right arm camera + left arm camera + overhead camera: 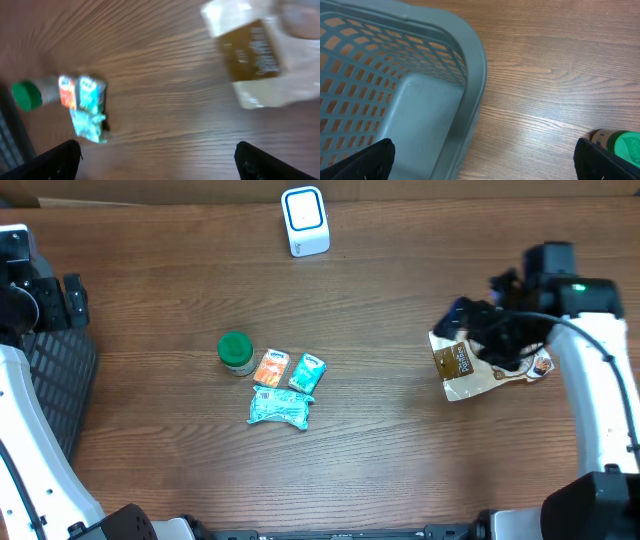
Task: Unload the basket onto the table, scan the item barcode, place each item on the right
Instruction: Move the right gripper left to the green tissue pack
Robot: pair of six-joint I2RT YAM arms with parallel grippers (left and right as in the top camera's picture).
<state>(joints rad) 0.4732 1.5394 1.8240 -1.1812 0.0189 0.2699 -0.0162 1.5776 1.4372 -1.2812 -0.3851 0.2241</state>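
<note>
- A teal pouch point(279, 409) lies nearest, mid-counter point(400, 470), with an orange packet point(271, 368), a teal packet point(308, 372) and a green-capped bottle point(236, 352) just behind it.
- Toward the right edge lies the brown-and-white bag point(455, 365). The right fingers point(55, 162) hang above it, spread wide and gripping nothing, on the right arm point(600, 390) that reaches up along that edge.
- At the left edge, the left fingers point(365, 162) are spread wide over the grey mesh basket point(475, 60), holding nothing.
- The scanner point(305, 220) stands at the far edge.
</note>
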